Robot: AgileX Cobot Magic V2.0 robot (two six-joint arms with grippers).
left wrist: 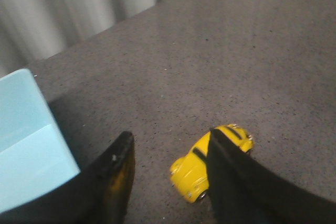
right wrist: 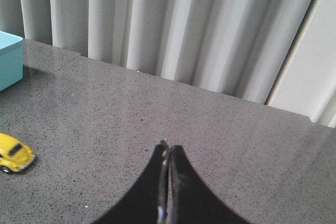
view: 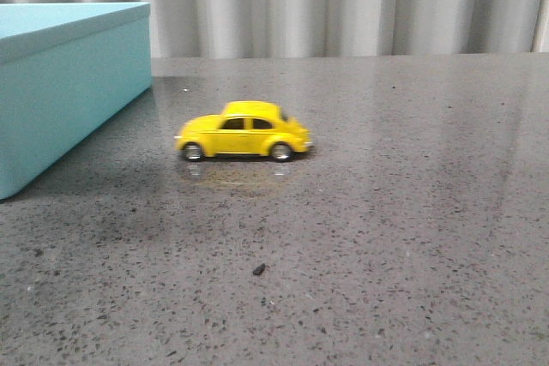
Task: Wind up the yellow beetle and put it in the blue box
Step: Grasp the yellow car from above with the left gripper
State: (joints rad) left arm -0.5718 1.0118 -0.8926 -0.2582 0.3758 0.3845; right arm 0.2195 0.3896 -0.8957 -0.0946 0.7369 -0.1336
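Glossy yellow beetle (view: 244, 131) upright on its wheels, side-on, near large turquoise blue box (view: 60, 83), apart

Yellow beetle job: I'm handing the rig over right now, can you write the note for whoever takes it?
Left hand: open, empty, above the table with the yellow beetle partly behind one finger in its wrist view.
Right hand: shut, empty, away from the car.
Beetle stands on its wheels on the grey table, right of the blue box, not touching it.
Done: nothing visible.
Left: grasp, wind up, store in box.
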